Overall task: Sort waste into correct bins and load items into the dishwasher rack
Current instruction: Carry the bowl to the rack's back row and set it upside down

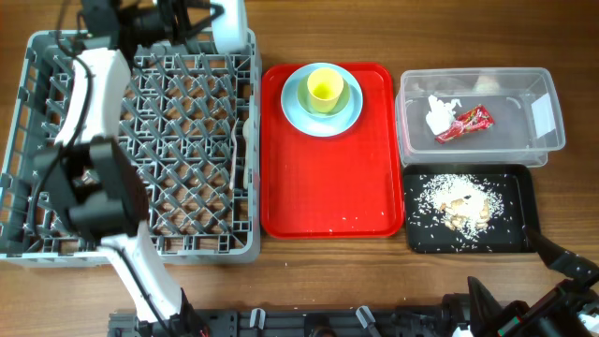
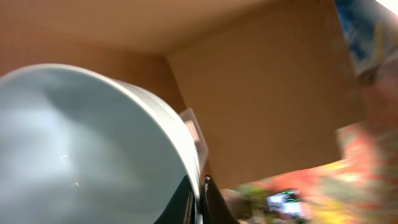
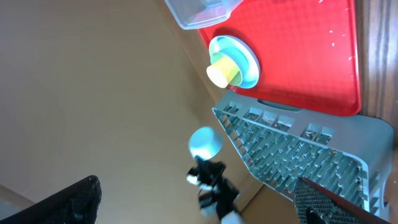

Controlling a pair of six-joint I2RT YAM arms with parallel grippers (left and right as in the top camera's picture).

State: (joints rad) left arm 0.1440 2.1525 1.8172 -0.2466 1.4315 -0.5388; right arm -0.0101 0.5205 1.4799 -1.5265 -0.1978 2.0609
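Overhead, the left claw (image 1: 211,16) gripped a pale bowl (image 1: 230,24) above the dishwasher rack's (image 1: 187,140) far edge. Right of the rack, a red tray (image 1: 328,187) carried the blue plate (image 1: 298,108) and yellow cup (image 1: 324,89). The right claw (image 1: 513,267) hung released, well right of the rack.

Left wrist: the pale bowl's rim sat pinched between the fingers (image 2: 212,208).

Right wrist: the right claw's fingers (image 3: 74,199) stood wide apart, empty, with the rack beyond.

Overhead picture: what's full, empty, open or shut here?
Bowl: gripped, at rack's far edge.
Left jaws: shut on bowl.
Right jaws: open, empty.
Yellow cup: upright, empty, on plate.
Clear tub: lidless, holds napkin and wrapper.
Black tray: holds food scraps.
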